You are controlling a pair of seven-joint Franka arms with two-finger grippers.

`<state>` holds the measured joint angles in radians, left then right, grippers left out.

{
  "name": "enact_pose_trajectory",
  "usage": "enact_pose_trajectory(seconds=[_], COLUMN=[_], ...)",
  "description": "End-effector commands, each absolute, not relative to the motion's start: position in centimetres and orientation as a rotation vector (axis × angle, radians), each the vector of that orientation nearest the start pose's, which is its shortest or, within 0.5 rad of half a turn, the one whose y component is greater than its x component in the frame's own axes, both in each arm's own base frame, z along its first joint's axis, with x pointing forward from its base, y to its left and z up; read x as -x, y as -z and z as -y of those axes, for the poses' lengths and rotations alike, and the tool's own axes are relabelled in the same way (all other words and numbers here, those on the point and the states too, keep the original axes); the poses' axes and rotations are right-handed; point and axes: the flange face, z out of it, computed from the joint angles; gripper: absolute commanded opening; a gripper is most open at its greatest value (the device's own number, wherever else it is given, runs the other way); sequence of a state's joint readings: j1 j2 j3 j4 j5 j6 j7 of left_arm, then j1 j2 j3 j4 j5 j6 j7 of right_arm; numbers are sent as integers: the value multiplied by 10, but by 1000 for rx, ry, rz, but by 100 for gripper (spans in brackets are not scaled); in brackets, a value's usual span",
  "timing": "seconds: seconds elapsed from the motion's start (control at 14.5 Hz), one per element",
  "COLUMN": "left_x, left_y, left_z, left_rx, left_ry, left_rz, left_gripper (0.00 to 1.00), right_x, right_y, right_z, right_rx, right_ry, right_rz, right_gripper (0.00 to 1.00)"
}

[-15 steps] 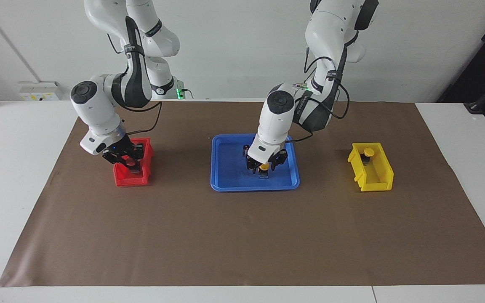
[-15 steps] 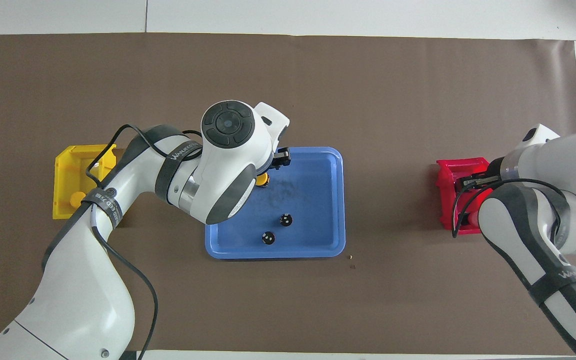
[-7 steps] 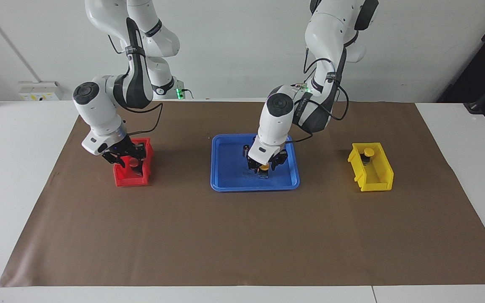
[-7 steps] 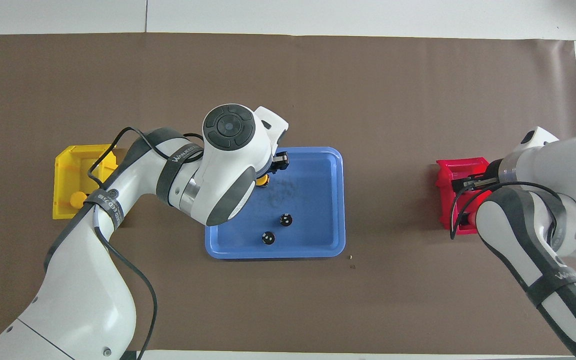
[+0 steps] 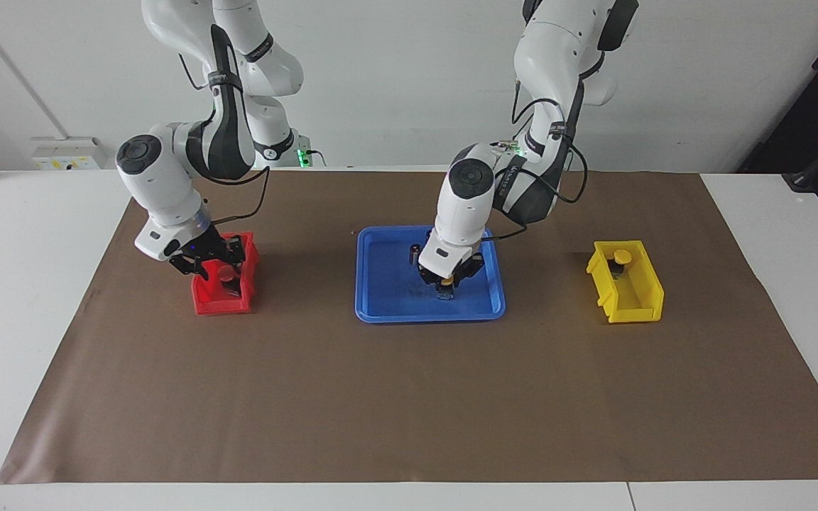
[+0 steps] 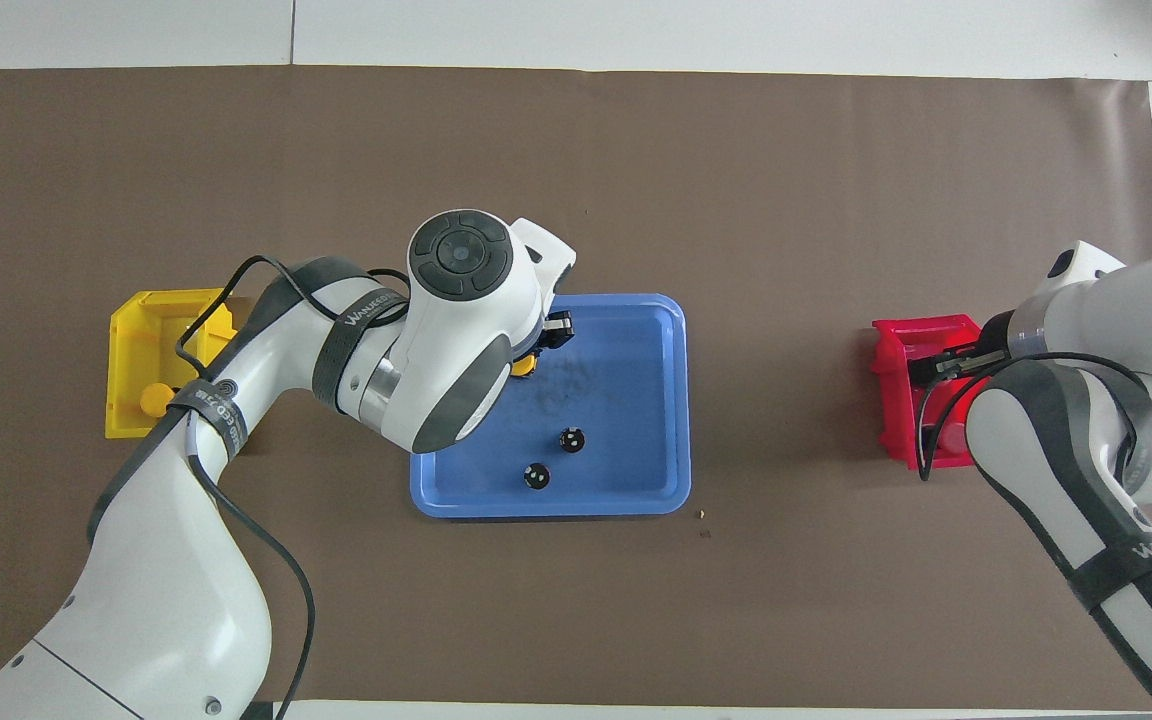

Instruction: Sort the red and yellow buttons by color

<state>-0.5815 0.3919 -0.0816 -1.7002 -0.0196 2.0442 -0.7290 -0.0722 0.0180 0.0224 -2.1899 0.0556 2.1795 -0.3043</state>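
In the blue tray [image 5: 388, 301] stands a yellow button [image 6: 525, 366], and my left gripper [image 5: 445, 281] is down on it, shut around its cap. A second yellow button [image 5: 620, 257] sits in the yellow bin [image 5: 629, 301] toward the left arm's end. My right gripper [image 5: 210, 267] hangs open just over the red bin [image 5: 217, 301] toward the right arm's end. A red button [image 5: 226, 272] on its dark base rests in that bin, free of the fingers. In the overhead view the right arm hides most of the red bin's inside.
Two dark cylinders [image 6: 571, 438] [image 6: 536, 476] without coloured caps stand in the tray's part nearer the robots. A brown mat [image 5: 409, 397] covers the table between white edges. Cables loop off both wrists.
My left gripper has closed on the yellow button in the tray. My right gripper has opened, left the red button in the red bin and lifted a little.
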Motion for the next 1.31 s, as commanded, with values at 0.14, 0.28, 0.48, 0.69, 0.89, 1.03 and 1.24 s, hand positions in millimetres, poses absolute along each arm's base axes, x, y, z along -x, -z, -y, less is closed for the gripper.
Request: enact_pose_trajectory(seconds=[0.14, 0.28, 0.48, 0.69, 0.89, 1.03, 1.24], left_x=[-522, -538, -554, -565, -576, -582, -582], left_y=[-474, -507, -529, -518, -483, -449, -422], left_z=[297, 210, 106, 34, -6, -10, -11], left_rx=[3108, 3122, 3154, 3163, 3155, 3156, 3147], left_ry=[-209, -266, -253, -191, -145, -111, -70], left_rz=[71, -12, -112, -116, -20, -7, -3], left_gripper=[0, 0, 0, 0, 0, 0, 0], right_x=[-540, -542, -533, -530, -537, -538, -536], right_y=[-437, -483, -549, -581, -590, -590, -583], right_z=[29, 27, 25, 36, 61, 65, 65], right_rx=[3058, 3063, 3100, 3122, 3128, 3132, 3124], right_ry=[-93, -87, -90, -152, -107, -98, -152], right_rz=[361, 343, 232, 160, 67, -2, -8], right_gripper=[88, 100, 100, 100, 100, 100, 100])
